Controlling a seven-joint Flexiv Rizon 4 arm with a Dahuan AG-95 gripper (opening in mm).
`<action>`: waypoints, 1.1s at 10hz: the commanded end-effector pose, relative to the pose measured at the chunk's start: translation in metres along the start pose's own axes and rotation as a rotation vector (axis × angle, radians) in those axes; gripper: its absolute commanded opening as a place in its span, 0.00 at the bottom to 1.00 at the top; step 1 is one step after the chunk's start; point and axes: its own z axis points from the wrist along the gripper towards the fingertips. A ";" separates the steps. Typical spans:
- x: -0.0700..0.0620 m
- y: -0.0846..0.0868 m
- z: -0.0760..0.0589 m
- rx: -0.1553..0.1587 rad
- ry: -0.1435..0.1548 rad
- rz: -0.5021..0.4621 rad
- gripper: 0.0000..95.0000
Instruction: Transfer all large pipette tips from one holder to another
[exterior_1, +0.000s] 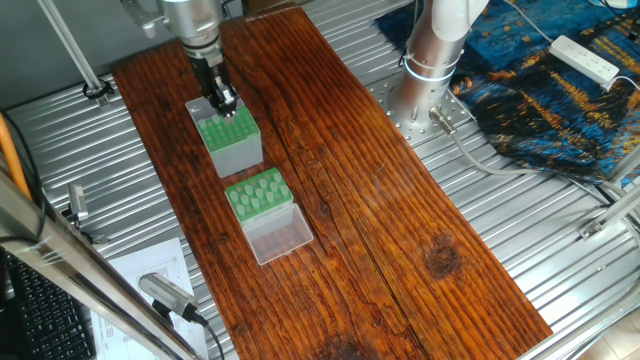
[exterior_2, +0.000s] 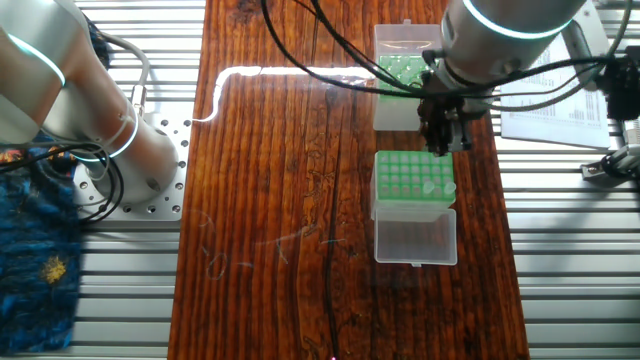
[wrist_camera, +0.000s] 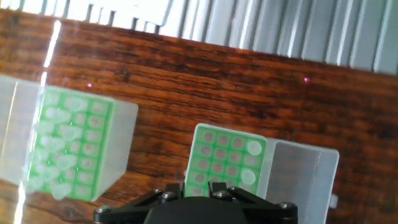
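The taller grey-sided holder (exterior_1: 232, 138) (exterior_2: 413, 190) (wrist_camera: 225, 160) stands on the wooden board, with two large pipette tips (exterior_2: 438, 186) (wrist_camera: 254, 148) upright in its green top. The low green rack (exterior_1: 260, 197) (exterior_2: 398, 72) (wrist_camera: 93, 146) sits beside it, its clear lid (exterior_1: 279, 234) (exterior_2: 405, 38) folded open, and holds several pale tips (exterior_1: 255, 188) (wrist_camera: 57, 149). My gripper (exterior_1: 224, 100) (exterior_2: 446, 150) (wrist_camera: 191, 190) hangs well above the holder's edge. Its jaws stand close together, and whether a tip is between them is hidden.
The robot base (exterior_1: 430, 60) (exterior_2: 100, 130) is bolted to the slatted metal table beside the board (exterior_1: 380, 200). A blue patterned cloth (exterior_1: 540, 95) with a white power strip (exterior_1: 585, 58) lies beyond it. Papers (exterior_1: 150, 275) (exterior_2: 560, 95) lie off the board's other side.
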 end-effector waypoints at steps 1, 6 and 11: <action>0.000 -0.010 0.001 0.076 -0.002 0.019 0.20; -0.005 -0.066 0.017 0.088 -0.004 -0.058 0.20; -0.009 -0.055 0.025 0.079 -0.021 -0.059 0.20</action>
